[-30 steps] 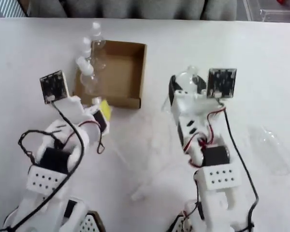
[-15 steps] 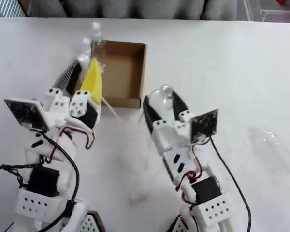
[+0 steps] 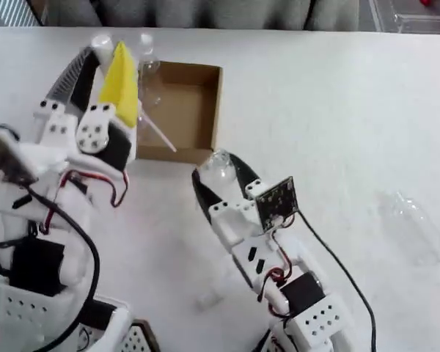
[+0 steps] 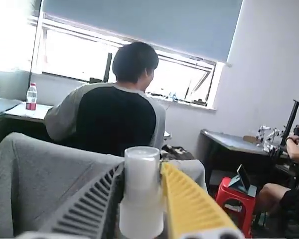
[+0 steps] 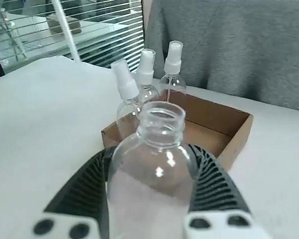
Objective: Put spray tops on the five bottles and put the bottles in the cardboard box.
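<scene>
Cardboard box (image 3: 205, 110): open on top, on the white table (image 3: 337, 88).
Capped bottles (image 5: 145, 74): three, upright along one wall inside the box.
Left gripper (image 4: 142, 168): raised over the table, clamped on a spray top (image 4: 141, 199); its thin tube slants over the box's near wall.
Right gripper (image 5: 152, 152): closed around a topless bottle (image 5: 154, 184), upright, just beside the box's near corner.
Clear bottle (image 3: 414, 224): lying on the table, well apart from the box.

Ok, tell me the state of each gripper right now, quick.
Left gripper: shut on a spray top.
Right gripper: shut on an uncapped bottle.
</scene>
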